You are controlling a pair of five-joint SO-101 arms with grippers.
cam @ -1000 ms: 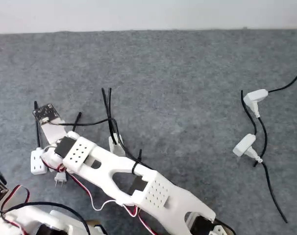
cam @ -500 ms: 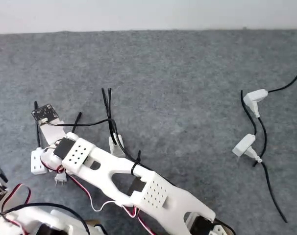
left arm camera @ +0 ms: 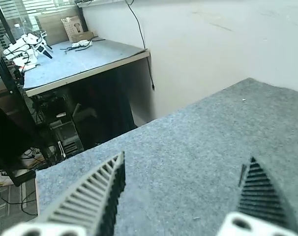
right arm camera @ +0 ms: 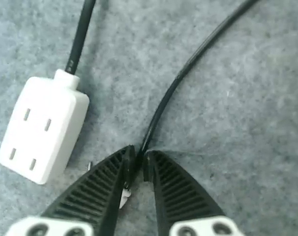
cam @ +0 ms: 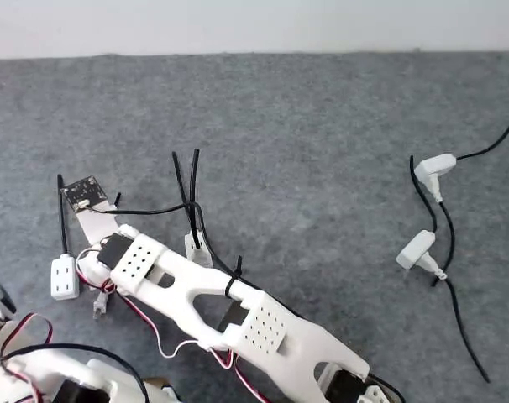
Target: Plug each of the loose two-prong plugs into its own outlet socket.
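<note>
Reaching low across the grey table (cam: 322, 126) from its near edge, the right arm (cam: 196, 290) covered its own claw in the high view, so the grip had to be read from the right wrist view. There the right gripper (right arm camera: 139, 154) had its two dark fingers drawn almost together, pinching a thin black cord (right arm camera: 171, 91) between the tips. A sliver of white showed just past the tips, too small to name for certain.

In the high view a small two-prong plug (cam: 98, 304) lay on the table just beside the arm's wrist, its prongs blurred. Its lead ran under the arm and could not be followed, so whether the pinched cord belonged to this plug was hard to say. A white outlet socket (cam: 64, 277) lay flat just beside the plug, slots up, its own cable leading toward the far side. Plug and socket were apart, not mated.

A second white socket (cam: 194, 247) sat half hidden behind the arm, its face out of sight. Well apart, on the other side of the table, lay a far white piece (cam: 435, 165) and a nearer white piece (cam: 417, 249) on dark cables; whether each was plug or socket could not be made out.

The left gripper (left arm camera: 186, 162) hung with its fingers wide apart, holding nothing, facing past the table's edge toward a desk (left arm camera: 85, 56). The bases of its fingers were cut off at the picture's border.
</note>
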